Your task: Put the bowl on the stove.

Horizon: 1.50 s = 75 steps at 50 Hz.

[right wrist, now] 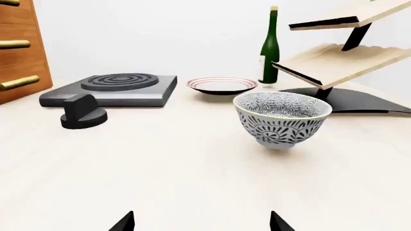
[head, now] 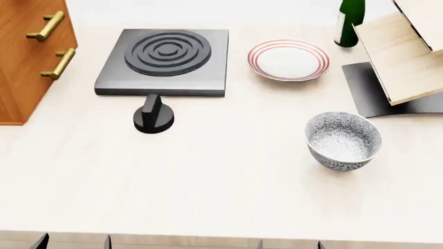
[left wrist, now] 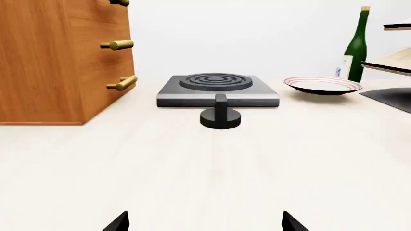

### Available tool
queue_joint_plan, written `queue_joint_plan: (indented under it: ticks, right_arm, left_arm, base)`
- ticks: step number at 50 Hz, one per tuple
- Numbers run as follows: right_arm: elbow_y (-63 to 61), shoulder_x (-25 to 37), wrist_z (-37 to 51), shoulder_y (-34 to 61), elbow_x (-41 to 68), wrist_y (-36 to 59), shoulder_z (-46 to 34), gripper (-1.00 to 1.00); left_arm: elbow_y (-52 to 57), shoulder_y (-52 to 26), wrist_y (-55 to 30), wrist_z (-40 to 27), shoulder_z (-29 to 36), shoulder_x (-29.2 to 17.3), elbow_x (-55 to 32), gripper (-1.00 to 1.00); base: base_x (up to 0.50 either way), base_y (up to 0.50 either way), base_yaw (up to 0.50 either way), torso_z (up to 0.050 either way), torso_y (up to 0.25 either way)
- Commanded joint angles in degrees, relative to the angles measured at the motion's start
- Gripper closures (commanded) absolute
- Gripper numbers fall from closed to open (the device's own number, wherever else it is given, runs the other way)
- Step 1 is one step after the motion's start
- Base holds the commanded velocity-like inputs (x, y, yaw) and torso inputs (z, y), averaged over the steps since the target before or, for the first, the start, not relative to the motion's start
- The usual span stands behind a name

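The bowl [head: 343, 140], white with a grey-blue floral pattern, stands upright on the pale table at the right; it also shows in the right wrist view [right wrist: 282, 118]. The stove [head: 165, 61], a dark grey slab with a ringed burner, lies at the back left and shows in the left wrist view [left wrist: 217, 89] and the right wrist view [right wrist: 112, 89]. My left gripper [left wrist: 205, 224] is open and empty, low at the table's near edge, facing the stove. My right gripper [right wrist: 201, 223] is open and empty, short of the bowl. Only fingertips show in the head view.
A black round knob [head: 153, 117] stands just in front of the stove. A red-ringed plate [head: 289, 59] lies right of the stove. A wooden drawer cabinet [head: 31, 57] is at the left. A green bottle [head: 350, 21] and a wooden rack on a black base [head: 405, 57] stand at the back right.
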<state>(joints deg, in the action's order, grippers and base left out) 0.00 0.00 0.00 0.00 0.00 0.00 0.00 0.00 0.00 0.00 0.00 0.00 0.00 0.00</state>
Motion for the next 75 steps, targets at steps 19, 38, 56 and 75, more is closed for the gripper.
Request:
queue_joint_plan:
  ticks: [19, 38, 56, 75]
  right_arm:
    - [0.1, 3.3, 3.4, 0.5, 4.0, 1.0, -3.8, -1.00]
    - [-6.1, 4.0, 6.3, 2.1, 5.7, 8.6, 0.7, -1.00]
    - [-28.8, 16.1, 7.3, 5.7, 15.3, 32.8, 17.7, -1.00]
    - [-32.3, 19.0, 10.1, 2.9, 20.7, 40.7, 32.8, -1.00]
  left_arm:
    - [1.1, 0.5, 3.0, -1.9, 3.3, -3.3, -5.9, -1.00]
    - [4.0, 1.1, 14.5, -2.2, -0.7, -3.0, -6.1, -1.00]
    - [52.3, -8.2, -1.2, -20.0, -22.9, -14.1, -29.7, -1.00]
    - [56.4, -7.9, 4.9, -22.1, -25.4, -12.4, -28.4, -1.00]
  base:
    - [0.00, 0.00, 0.00, 0.000, 0.000]
    - [0.00, 0.00, 0.00, 0.000, 0.000]
    - [0.00, 0.00, 0.00, 0.000, 0.000]
    - [0.00, 0.00, 0.00, 0.000, 0.000]
